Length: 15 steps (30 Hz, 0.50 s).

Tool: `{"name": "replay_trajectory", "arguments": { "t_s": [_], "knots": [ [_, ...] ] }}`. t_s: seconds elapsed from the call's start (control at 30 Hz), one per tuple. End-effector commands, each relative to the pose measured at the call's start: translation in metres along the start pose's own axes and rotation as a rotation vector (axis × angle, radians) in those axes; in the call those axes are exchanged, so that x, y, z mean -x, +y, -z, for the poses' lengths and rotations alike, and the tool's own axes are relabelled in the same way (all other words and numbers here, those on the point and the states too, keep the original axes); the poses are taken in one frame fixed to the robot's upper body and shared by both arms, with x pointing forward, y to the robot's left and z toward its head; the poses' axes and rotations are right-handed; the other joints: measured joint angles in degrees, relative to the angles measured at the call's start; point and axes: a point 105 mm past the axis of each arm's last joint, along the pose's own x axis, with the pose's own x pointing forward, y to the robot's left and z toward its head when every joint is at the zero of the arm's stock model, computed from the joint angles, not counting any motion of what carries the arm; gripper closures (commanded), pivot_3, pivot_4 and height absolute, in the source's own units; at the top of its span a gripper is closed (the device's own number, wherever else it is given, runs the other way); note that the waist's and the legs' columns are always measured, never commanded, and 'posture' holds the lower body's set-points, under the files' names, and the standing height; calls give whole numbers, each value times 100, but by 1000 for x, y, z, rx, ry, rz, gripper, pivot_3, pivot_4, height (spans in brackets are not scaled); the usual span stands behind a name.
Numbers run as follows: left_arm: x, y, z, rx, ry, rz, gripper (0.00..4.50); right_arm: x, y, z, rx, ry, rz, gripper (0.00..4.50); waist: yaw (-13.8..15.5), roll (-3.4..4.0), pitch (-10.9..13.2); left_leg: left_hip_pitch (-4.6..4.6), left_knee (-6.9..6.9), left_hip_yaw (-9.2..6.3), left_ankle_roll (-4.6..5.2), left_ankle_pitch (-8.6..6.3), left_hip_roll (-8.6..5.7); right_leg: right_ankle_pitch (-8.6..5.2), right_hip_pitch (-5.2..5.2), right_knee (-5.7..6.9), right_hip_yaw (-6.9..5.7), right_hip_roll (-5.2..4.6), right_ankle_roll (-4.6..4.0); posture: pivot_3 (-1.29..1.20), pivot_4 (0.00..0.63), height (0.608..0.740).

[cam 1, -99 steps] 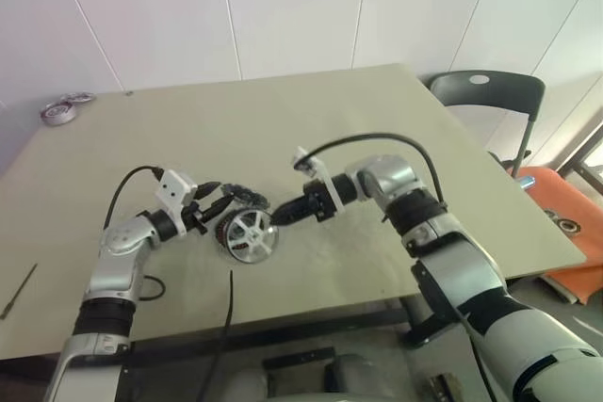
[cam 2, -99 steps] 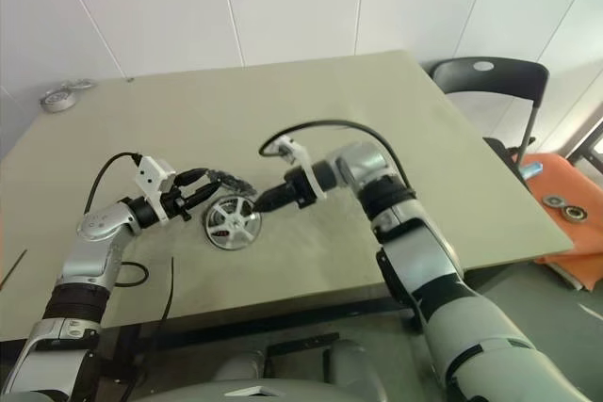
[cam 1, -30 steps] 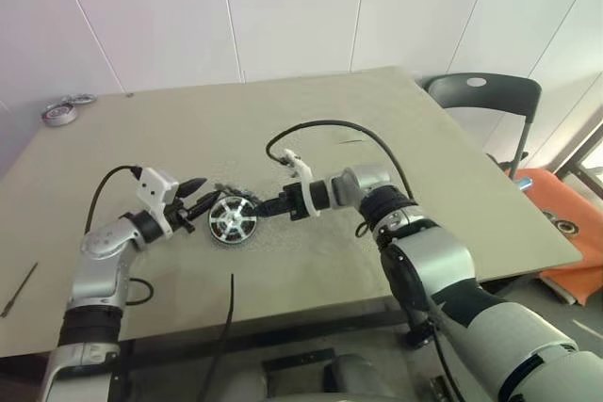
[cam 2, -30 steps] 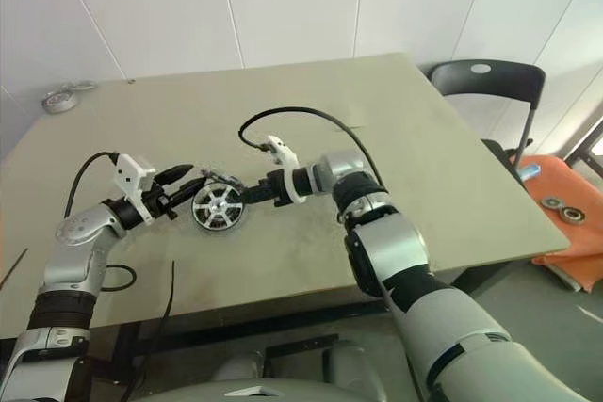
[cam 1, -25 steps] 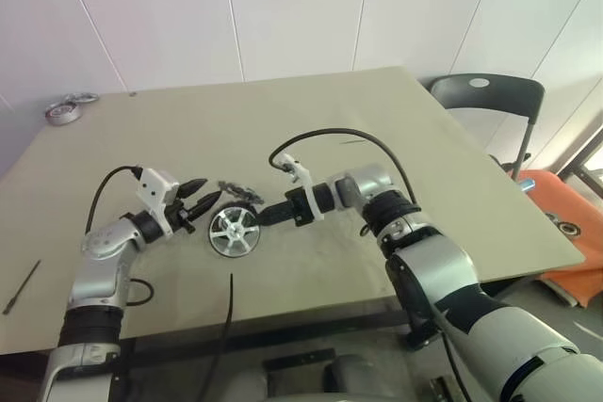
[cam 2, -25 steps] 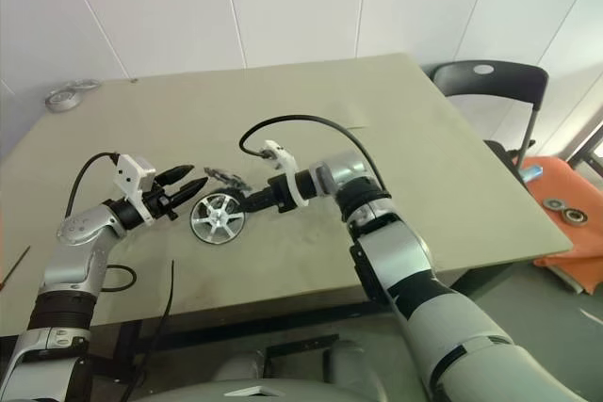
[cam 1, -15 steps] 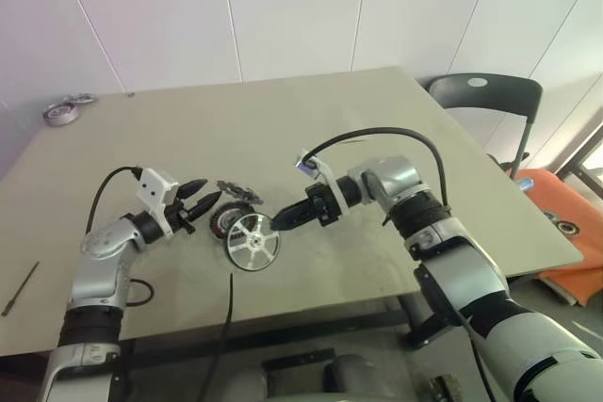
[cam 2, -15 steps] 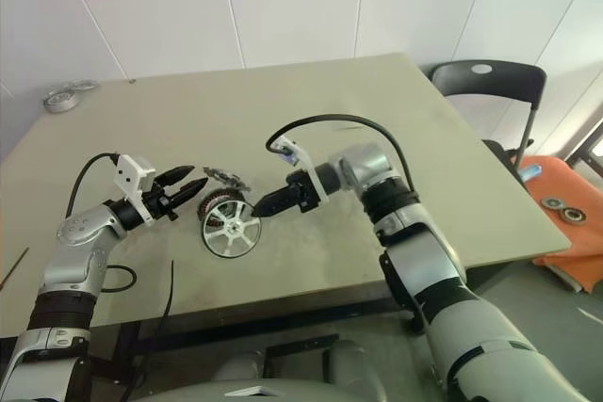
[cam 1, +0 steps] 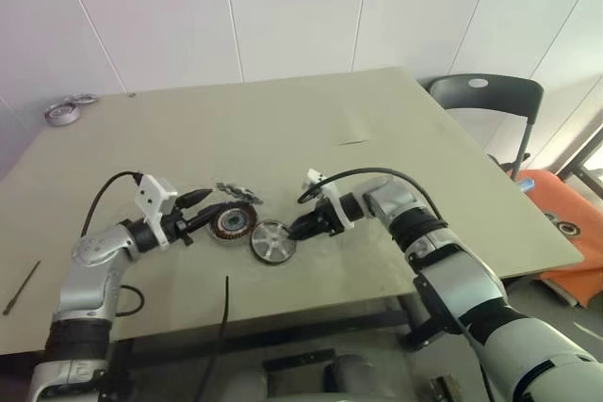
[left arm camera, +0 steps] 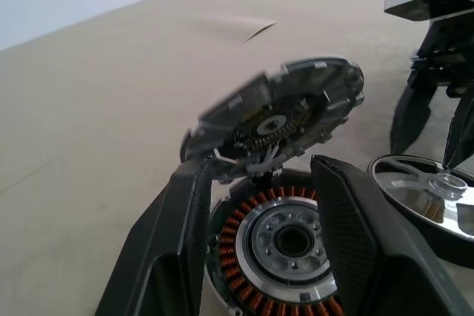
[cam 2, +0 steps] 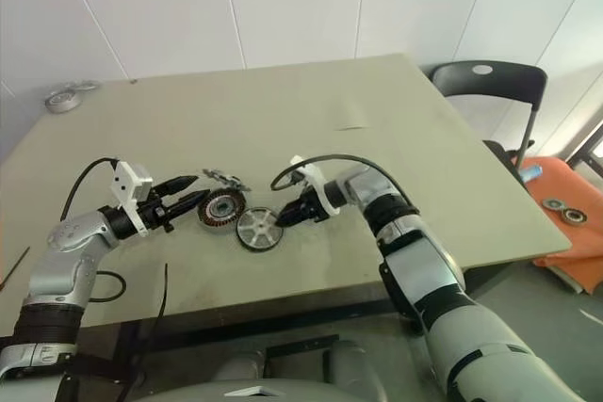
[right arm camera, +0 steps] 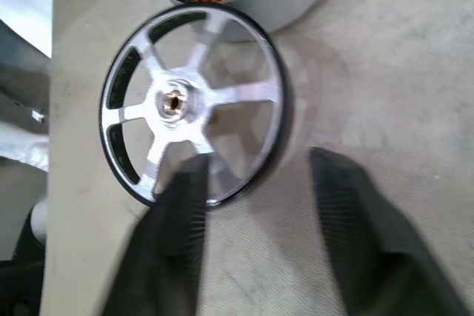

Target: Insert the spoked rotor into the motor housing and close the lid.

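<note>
Both arms reach inward over the near middle of the table (cam 1: 396, 129); the left arm comes from the left, its forearm low and nearly level; the right arm bends in from the right, its wrist angled down toward the tabletop. The motor housing (cam 1: 232, 223) sits between them, well back from the near edge, with a toothed disc (cam 1: 238, 193) just beyond it; broad bare tabletop lies on the far side and to the right. The spoked rotor (cam 1: 272, 241) lies flat on the table, just right of and nearer than the housing. The left gripper (cam 1: 200, 210) points at the housing, its fingers (left arm camera: 174, 234) spread to either side of it; no contact is evident. The right gripper (cam 1: 294, 228) stands parted at the rotor's right rim, gripping nothing; one finger (right arm camera: 174, 238) overlaps the rim.
</note>
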Motion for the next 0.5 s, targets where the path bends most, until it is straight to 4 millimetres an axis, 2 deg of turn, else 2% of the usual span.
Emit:
{"name": "replay_trajectory", "arguments": {
  "t_s": [0.03,0.17,0.3,0.4,0.5],
  "knots": [
    [6,4,-19,-38,-39,-6,2237,-2,0,-10,2,1,7,1228,-14,0,0,-1,0,1,0,0,0,0,-1,-1,0,0,0,0,0,740],
    [12,4,-26,-41,-39,-6,2237,1,4,-14,13,-10,-28,1228,-3,1,0,4,0,0,0,0,2,0,1,1,2,2,0,0,0,740],
    [20,2,-31,-36,-35,0,2237,10,13,-26,43,-57,-103,1228,-3,4,3,-2,-1,1,0,0,1,-1,-2,-2,1,0,0,0,0,740],
    [29,-3,-33,-22,-14,25,2237,18,22,-40,133,-91,-142,1228,-5,6,4,-7,-2,1,0,0,1,-1,-5,-6,1,-1,0,0,0,740],
    [36,-4,-34,-25,5,31,2237,22,28,-64,184,-158,-128,1228,-5,9,6,-6,-6,1,0,0,2,-1,-6,-7,2,0,0,0,0,740]
  ]
}}
